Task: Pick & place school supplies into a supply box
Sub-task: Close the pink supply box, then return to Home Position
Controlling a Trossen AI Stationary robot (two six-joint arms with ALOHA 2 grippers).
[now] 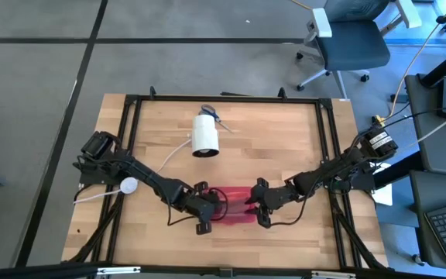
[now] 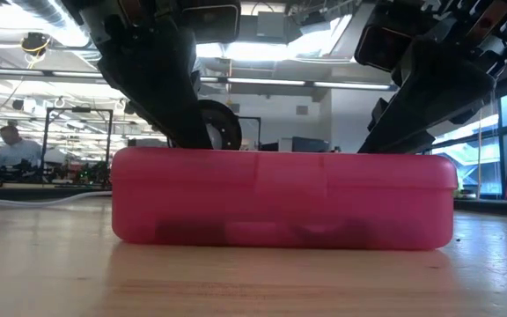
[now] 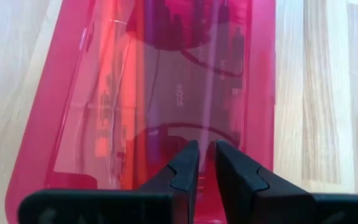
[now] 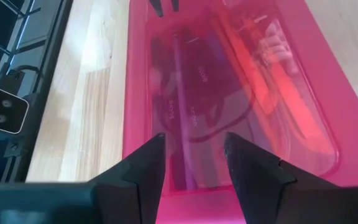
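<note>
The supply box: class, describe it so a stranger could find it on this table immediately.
Start at the wooden table and go to its front edge, between the two grippers. The supply box lies there shut: translucent pink, flat and rectangular, unlike the white cylinder farther back.

A robotics lab or open office. Behind the table (image 2: 253,282) stand lit workbenches (image 2: 69,167). An office chair (image 1: 351,43) sits on grey floor.

The translucent pink rectangular plastic supply box (image 1: 235,206) is laid flat near the table's front edge, lid closed. Thin dark and pale pens (image 4: 185,93) are dimly seen inside.
</note>
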